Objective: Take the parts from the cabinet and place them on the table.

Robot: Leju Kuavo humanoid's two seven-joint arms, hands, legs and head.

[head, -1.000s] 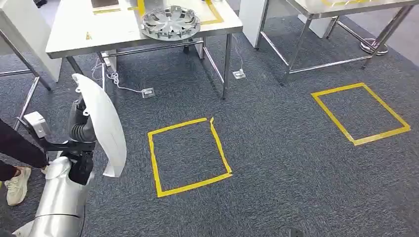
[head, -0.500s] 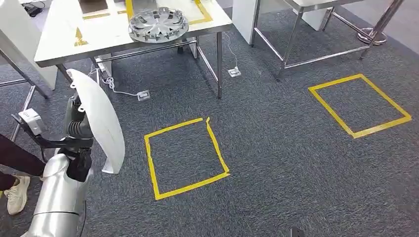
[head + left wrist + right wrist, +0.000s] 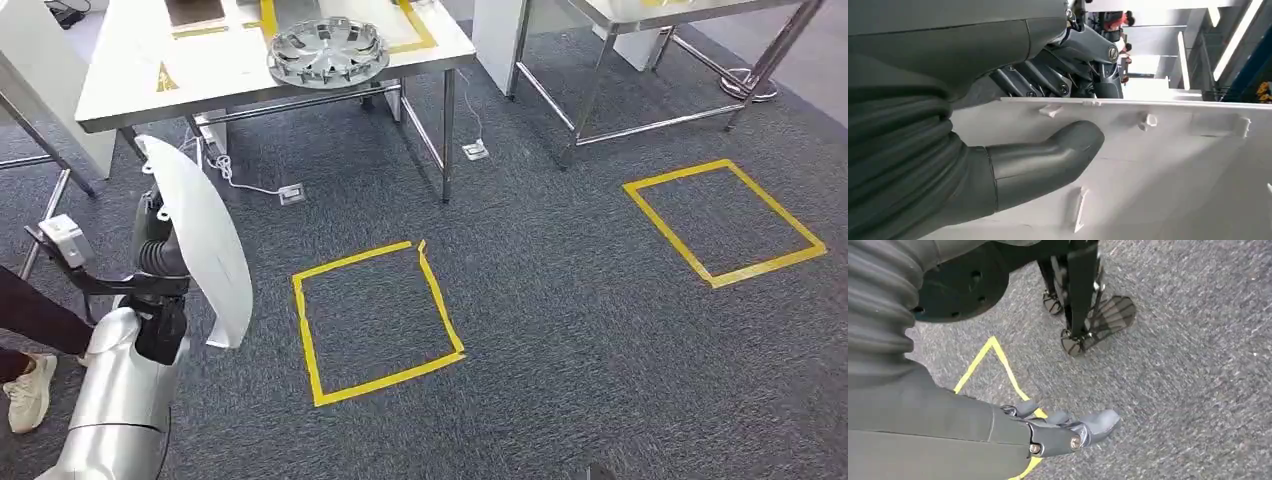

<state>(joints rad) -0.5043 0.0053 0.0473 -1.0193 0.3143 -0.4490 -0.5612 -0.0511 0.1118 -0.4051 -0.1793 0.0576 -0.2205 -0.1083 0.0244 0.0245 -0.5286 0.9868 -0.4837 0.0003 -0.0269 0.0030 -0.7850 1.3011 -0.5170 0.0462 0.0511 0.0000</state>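
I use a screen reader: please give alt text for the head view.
The robot's left hand holds a curved white panel upright above grey carpet marked with yellow tape squares. Ahead, a silver hubcap lies on a white table.

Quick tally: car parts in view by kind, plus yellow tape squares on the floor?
White curved plastic panel, held in the left hand: 1
Silver wheel cover on the white table: 1
Yellow tape squares: 2
Total: 4
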